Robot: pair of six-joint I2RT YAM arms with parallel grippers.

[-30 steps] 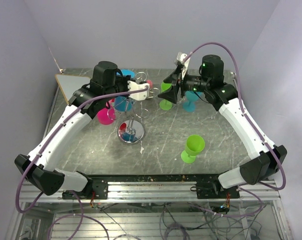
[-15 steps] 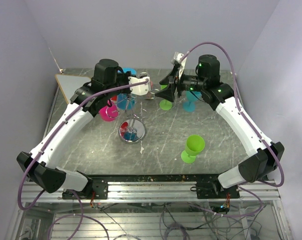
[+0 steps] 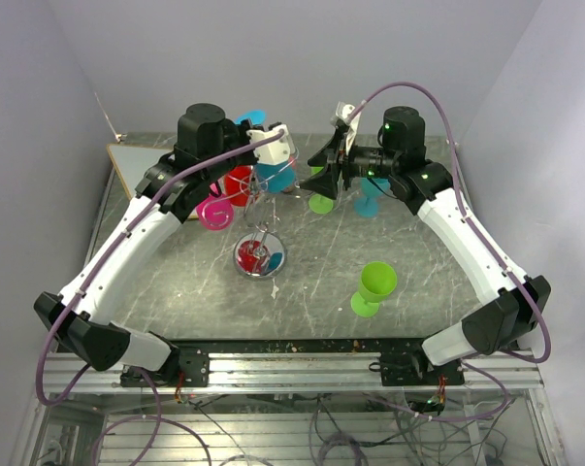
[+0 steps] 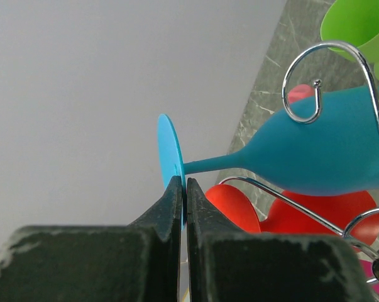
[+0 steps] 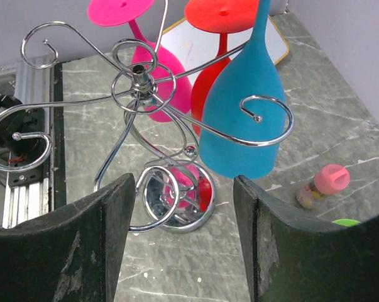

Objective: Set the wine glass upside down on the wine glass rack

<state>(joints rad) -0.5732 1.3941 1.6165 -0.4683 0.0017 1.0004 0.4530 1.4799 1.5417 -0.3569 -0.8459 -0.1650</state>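
Grey marbled tabletop [image 3: 321, 282] lies beneath the matte blue wine glass [image 5: 242, 107], which is held upside down, its tapering bowl right beside a curled arm of the wine glass rack [image 5: 139, 82], shiny silver wire over a round chrome base. The left gripper [image 4: 184, 189] pinches the glass's thin disc foot. A red glass [image 5: 217, 38] and a pink glass [image 5: 158, 75] hang inverted on the rack. The right gripper [image 5: 184, 189] stands spread and empty, facing it.

Left end effector [image 3: 280, 151] closed on blue wine glass [image 3: 272, 176] at top of wine glass rack [image 3: 260, 256], beside red glass [image 3: 239, 183] and pink glass [image 3: 212, 212] hanging there. Right end effector [image 3: 318, 175] just right of rack. Green glass [image 3: 374, 284] upright on surface [image 3: 316, 267], well apart.
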